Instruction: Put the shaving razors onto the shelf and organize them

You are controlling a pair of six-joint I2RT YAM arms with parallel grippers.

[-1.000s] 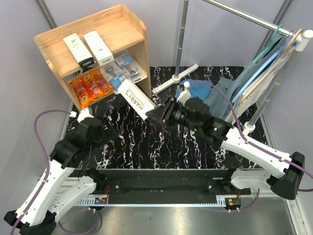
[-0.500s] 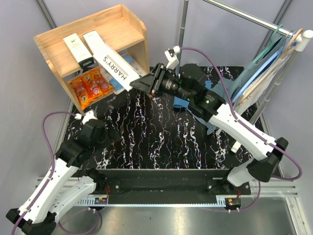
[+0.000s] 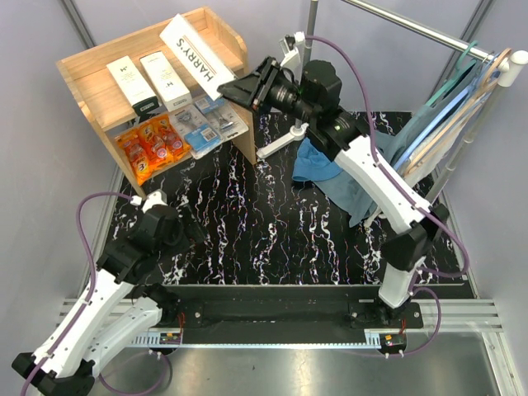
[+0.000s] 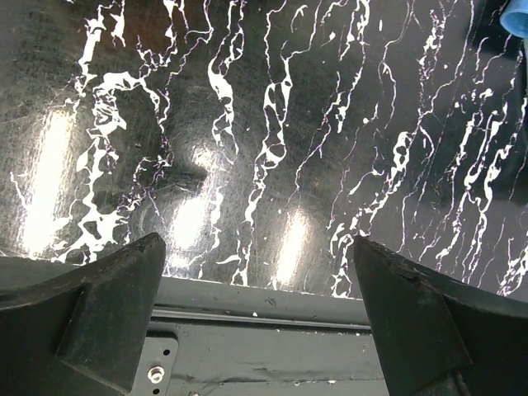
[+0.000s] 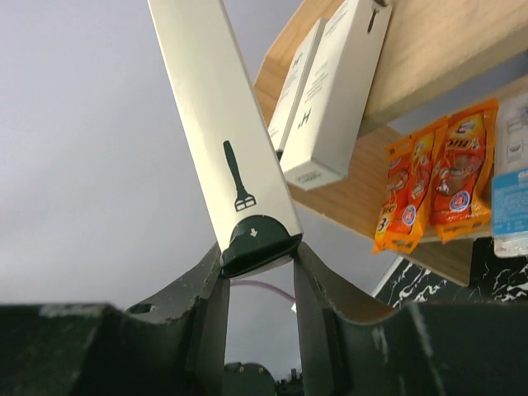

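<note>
Worktop (image 3: 272,223): black, white-veined; it carries the shelf at its far-left corner.
Shelf (image 3: 87,70): light wood with two levels. The right part of the top level is bare.
Right gripper (image 3: 238,87): clenched on the dark end of a Harry's box, reaching over the far-left corner.
Left gripper (image 4: 260,276): released and holding nothing, fingers spread low over the near-left edge.
Held Harry's box (image 3: 196,51): in the air above the shelf's right part, tilted, with its long body sticking out unsupported towards the back lip.
Two Harry's boxes (image 3: 148,81): lying side by side on the top level.
Blue blister packs (image 3: 210,120): lower level, right side.
Orange packs (image 3: 150,140): lower level, left side.
Risk: the grip is at one end only, so the box may pivot between the fingers. If it comes down askew, it may catch the side panel's raised edge or shove the neighbouring boxes. If let go too high, it may tumble off.
</note>
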